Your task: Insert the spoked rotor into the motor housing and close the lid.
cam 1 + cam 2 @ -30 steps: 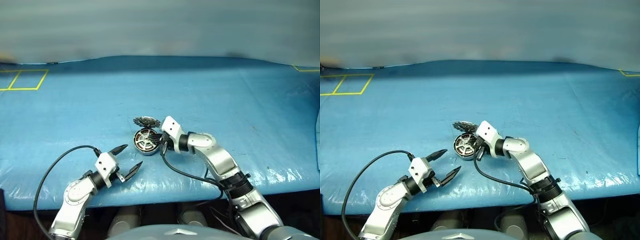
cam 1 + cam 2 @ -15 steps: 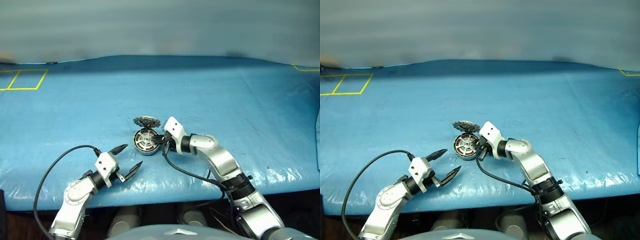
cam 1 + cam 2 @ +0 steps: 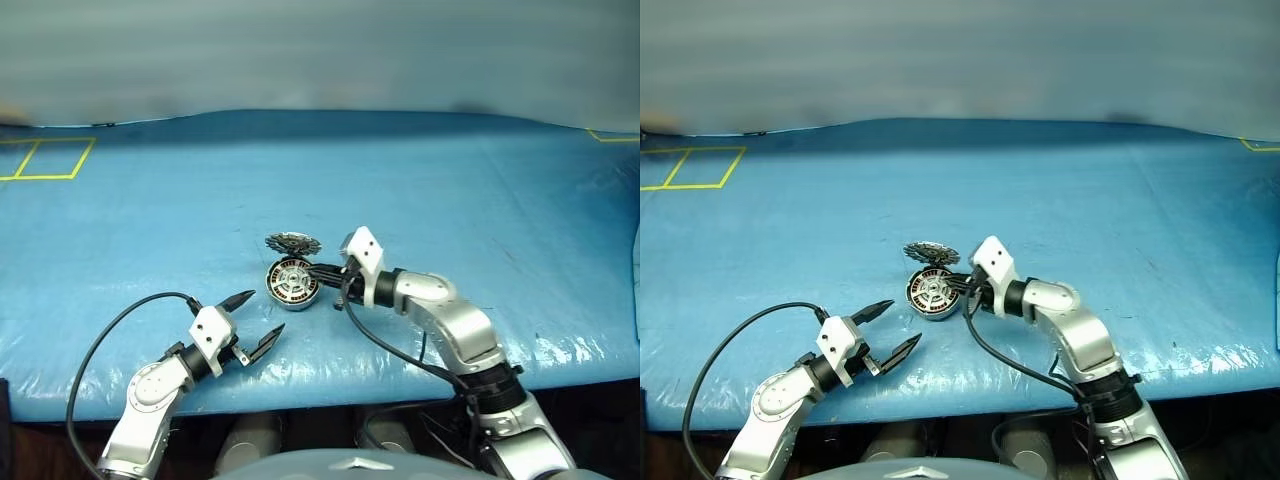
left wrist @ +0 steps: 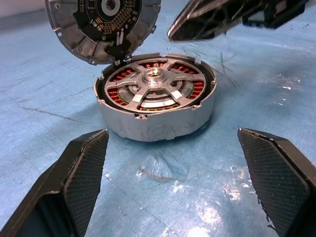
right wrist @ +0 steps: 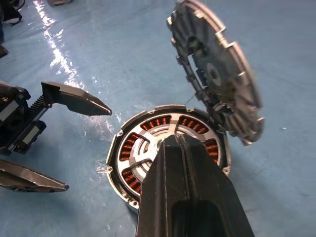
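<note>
The motor housing [image 4: 155, 106] sits on the blue table cover [image 3: 480, 190], roughly at its middle, and serves as the reference point here. The spoked rotor [image 4: 154, 87] lies seated inside the housing, its silver spokes and hub level over the copper-brown winding ring. The lid [image 4: 102, 25] stands raised open, joined at the housing's far edge and tilted up and back, its ribbed, toothed inner face turned toward the housing.

The right gripper [image 3: 318, 270] is on the housing's right side, its two black fingers clenched together with nothing between them. The tips reach over the housing's right rim; in the right wrist view the closed fingers [image 5: 185, 187] point at the rotor's hub. Whether the tips actually touch the rotor cannot be told; they appear to hang just above it.

The left gripper [image 3: 254, 322] is near the housing, on its near-left side and apart from it, fingers spread wide and released, grasping nothing. Its left wrist view looks straight at the housing between the two open pads [image 4: 84, 168].

Yellow tape lines [image 3: 45, 160] mark the cover well apart from the housing, toward the far left corner.
</note>
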